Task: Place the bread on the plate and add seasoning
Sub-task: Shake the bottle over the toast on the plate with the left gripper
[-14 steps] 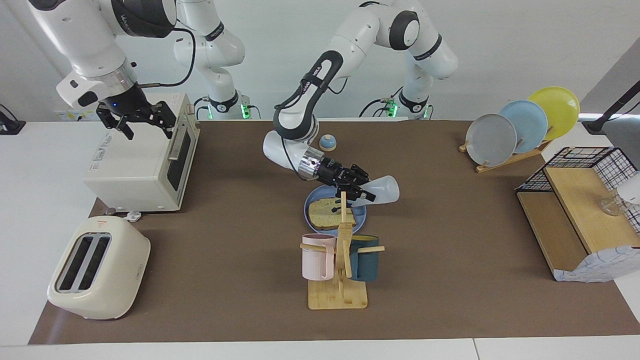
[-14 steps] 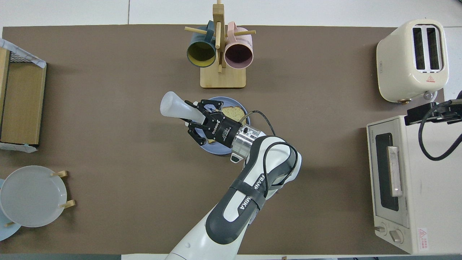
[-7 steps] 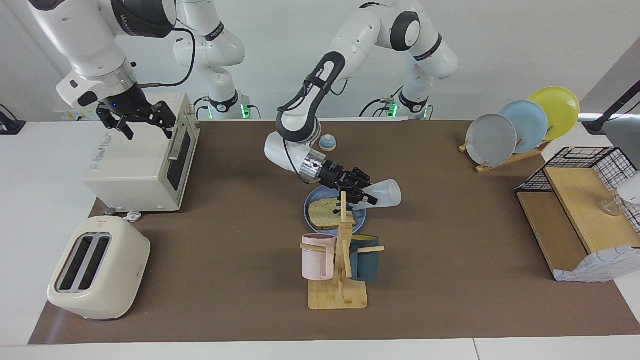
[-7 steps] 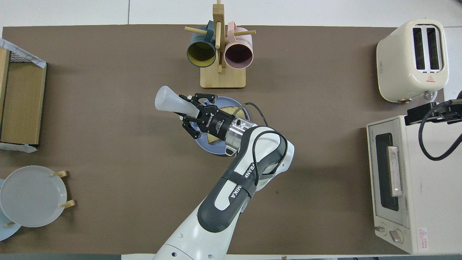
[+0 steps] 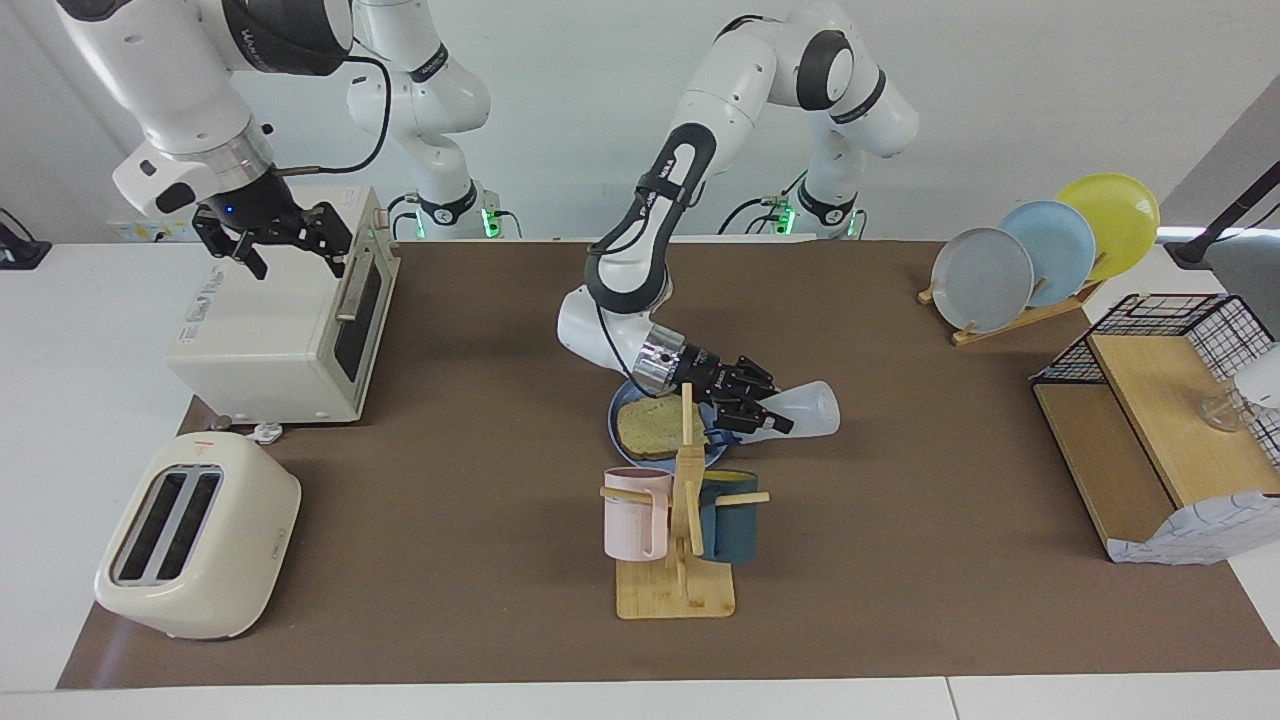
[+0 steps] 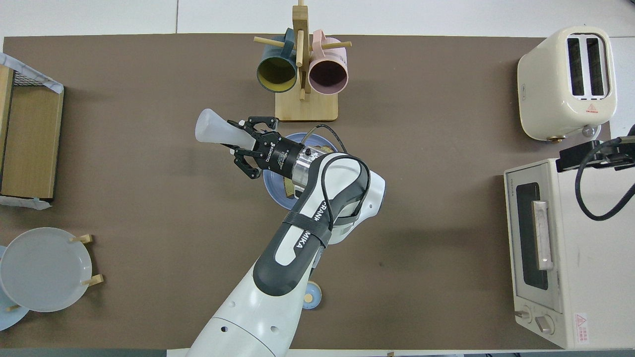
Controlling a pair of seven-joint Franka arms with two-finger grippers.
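One slice of bread on the blue plate, centre of frame; seasoning held tilted just beside the plate.
Left hand: clamped on the seasoning, bottle nearly on its side above the table. Right hand: fingers spread wide, holding nothing, waiting over the toaster oven, upper left of the facing frame. Mug rack below the plate there.

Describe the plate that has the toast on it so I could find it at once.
Find the wooden mug rack at mid-table. The plate lies flat on the brown mat beside it, on the robots' side, carrying the toast. It is medium blue, unlike the grey, pale blue and yellow plates, which stand upright in a rack.
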